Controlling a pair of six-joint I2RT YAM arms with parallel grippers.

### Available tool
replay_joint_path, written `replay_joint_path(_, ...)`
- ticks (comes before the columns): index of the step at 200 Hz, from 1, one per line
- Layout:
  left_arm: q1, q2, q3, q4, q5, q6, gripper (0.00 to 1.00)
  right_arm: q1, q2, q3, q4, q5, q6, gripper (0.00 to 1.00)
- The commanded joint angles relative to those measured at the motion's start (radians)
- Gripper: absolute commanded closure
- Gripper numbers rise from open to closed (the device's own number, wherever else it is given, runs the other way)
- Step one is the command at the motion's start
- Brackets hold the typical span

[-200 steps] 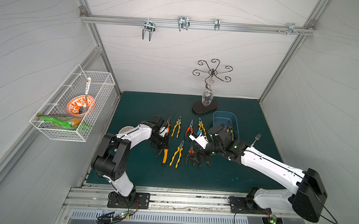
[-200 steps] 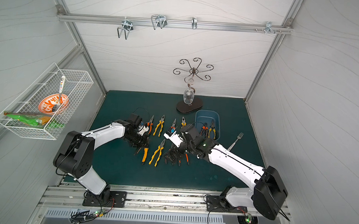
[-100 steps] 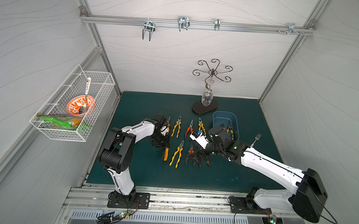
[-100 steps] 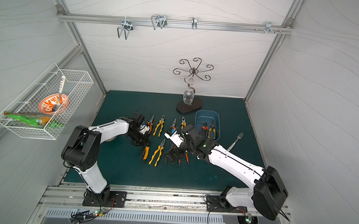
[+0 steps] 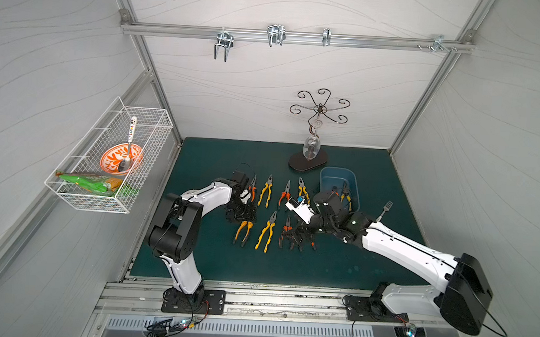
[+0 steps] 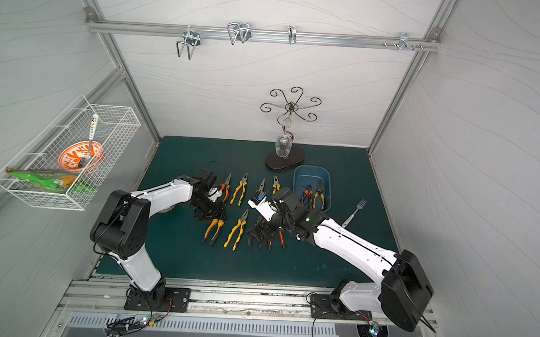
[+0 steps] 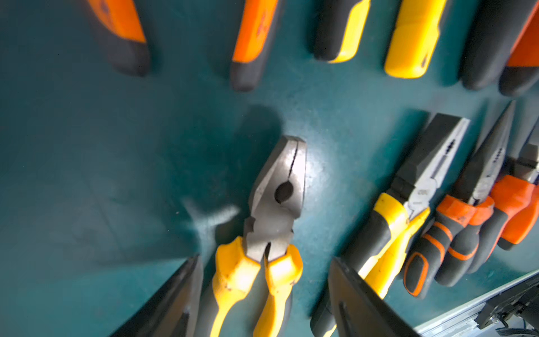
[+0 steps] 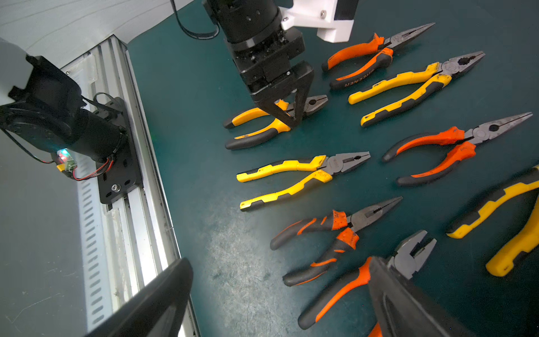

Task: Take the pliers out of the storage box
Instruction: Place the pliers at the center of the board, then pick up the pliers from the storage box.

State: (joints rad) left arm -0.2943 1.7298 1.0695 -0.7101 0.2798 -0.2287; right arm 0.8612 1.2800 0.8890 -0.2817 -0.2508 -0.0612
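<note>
Release step: left fingers (image 7: 180, 289) spread astride yellow-handled blunt pliers (image 7: 277, 192) on green desk (image 5: 336, 266). Right fingers (image 8: 157, 297) spread, empty. In blue plastic storage box (image 6: 310, 173), far right: two pliers (image 6: 319, 194); next, reach in.

pliers (image 5: 266, 231) — eight flat on mat (image 5: 214, 159), two rows | two inside blue storage box (image 5: 337, 179)

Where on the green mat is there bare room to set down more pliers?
Bare: the near strip of dark green mat between the two rows of yellow- and orange-handled pliers and the aluminium front rail; also the far left corner by the white back wall. Crowded: the middle rows, up to the blue plastic storage box.
</note>
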Motion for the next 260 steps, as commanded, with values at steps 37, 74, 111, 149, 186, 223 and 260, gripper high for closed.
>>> replay_joint_path(37,-0.002,-0.149,-0.005,0.048,0.005,-0.068,0.07,-0.147,-0.068,-0.009,0.032,0.135,0.146,0.01)
replay_joint_path(74,-0.073,-0.274,-0.067,0.239,-0.005,-0.141,0.01,-0.312,-0.038,0.025,-0.036,0.234,0.218,0.01)
replay_joint_path(111,-0.214,-0.371,-0.198,0.559,-0.085,-0.185,0.00,-0.446,0.033,0.084,-0.097,0.336,0.253,0.03)
replay_joint_path(149,-0.342,-0.431,-0.328,0.847,-0.172,-0.146,0.00,-0.520,0.169,0.178,-0.164,0.417,0.251,0.11)
replay_joint_path(186,-0.448,-0.475,-0.389,0.970,-0.238,-0.055,0.00,-0.568,0.355,0.298,-0.263,0.446,0.271,0.23)
replay_joint_path(223,-0.493,-0.510,-0.426,1.031,-0.239,0.035,0.00,-0.575,0.491,0.384,-0.307,0.416,0.271,0.49)
replay_joint_path(260,-0.499,-0.526,-0.439,1.047,-0.244,0.086,0.00,-0.575,0.580,0.430,-0.329,0.372,0.288,0.60)
